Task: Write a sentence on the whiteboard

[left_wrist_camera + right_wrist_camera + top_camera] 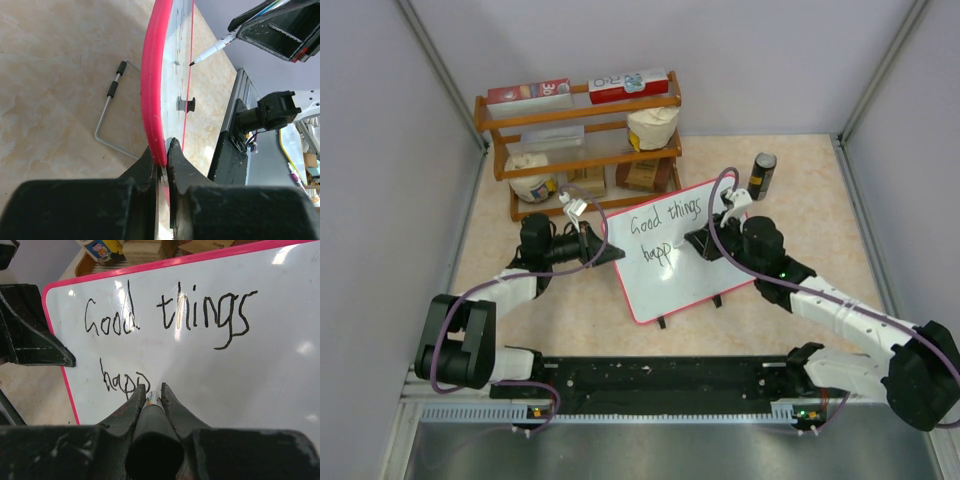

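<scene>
Jaws of the left gripper are clamped on the red frame of the whiteboard, propped tilted on the table. Those of the right gripper are pinched round a marker beside "happ" of the sentence. Light, stiff and slippery, the whiteboard is judged best held by its frame.

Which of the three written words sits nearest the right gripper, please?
The unfinished "happ" on the lower line, just beside the right gripper; "Good" and "things" stand above.
</scene>
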Robot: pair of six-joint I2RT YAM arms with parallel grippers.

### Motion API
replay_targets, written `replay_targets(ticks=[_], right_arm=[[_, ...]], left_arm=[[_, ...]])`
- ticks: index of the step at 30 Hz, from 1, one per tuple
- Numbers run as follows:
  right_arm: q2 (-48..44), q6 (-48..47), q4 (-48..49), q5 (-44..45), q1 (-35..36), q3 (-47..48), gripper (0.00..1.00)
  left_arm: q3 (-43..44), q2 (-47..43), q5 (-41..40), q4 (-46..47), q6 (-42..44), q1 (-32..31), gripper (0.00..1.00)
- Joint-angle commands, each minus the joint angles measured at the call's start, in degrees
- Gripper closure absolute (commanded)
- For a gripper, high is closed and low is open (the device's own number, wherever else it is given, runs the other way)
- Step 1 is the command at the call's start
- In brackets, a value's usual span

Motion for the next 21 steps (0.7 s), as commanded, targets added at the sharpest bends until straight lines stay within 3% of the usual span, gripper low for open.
replay_targets(ticks=[1,21], right_arm=[[1.0,-0.3,3.0,-1.7,-0.3,3.1,1.0],[3.2,0.7,4.3,-1.6,-0.3,4.1,1.0]], left_arm=[[-3.1,1.1,-1.3,-5.4,13.6,-2.0,1.0],[-3.1,1.1,-1.2,-5.4,13.6,-2.0,1.0]])
